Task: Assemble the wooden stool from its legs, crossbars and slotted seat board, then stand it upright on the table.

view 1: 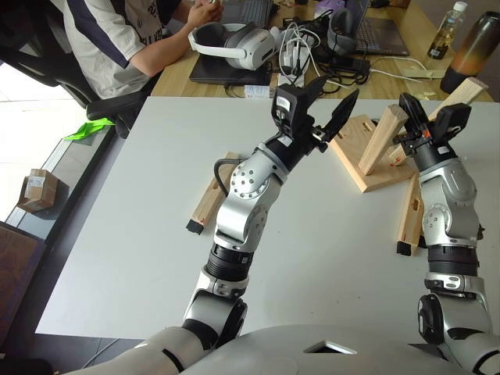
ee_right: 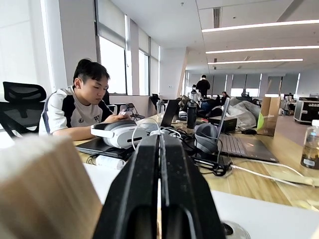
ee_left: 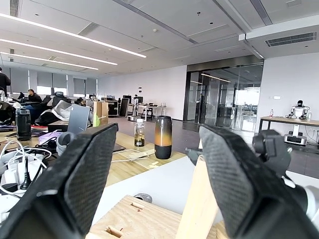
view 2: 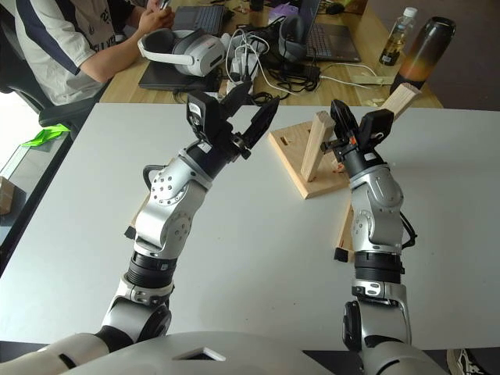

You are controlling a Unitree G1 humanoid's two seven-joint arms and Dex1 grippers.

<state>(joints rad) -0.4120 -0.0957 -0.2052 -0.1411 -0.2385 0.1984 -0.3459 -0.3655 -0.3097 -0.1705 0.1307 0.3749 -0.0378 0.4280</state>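
Note:
The slotted seat board [view 1: 361, 166] lies tilted on the white table at the far right. One wooden leg [view 1: 381, 137] stands slanted in it, and a second leg [view 1: 462, 93] sticks up behind. My left gripper [view 1: 337, 95] hovers open just left of the board, with nothing between its fingers [ee_left: 84, 184]. In the left wrist view the board [ee_left: 139, 219] and leg [ee_left: 197, 204] lie right ahead. My right gripper [view 1: 416, 117] is shut beside the standing leg [ee_right: 45, 189], holding nothing. One loose wooden piece [view 1: 207, 199] lies under my left arm, another [view 1: 408, 219] under my right arm.
Behind the table's far edge is a wooden desk with a white headset [view 1: 230, 43], laptops, tangled cables [view 1: 301, 47], a bottle [view 1: 445, 31] and a dark cylinder [view 1: 473, 51]. A seated person works at the far left. The near and left table [view 1: 133, 258] is bare.

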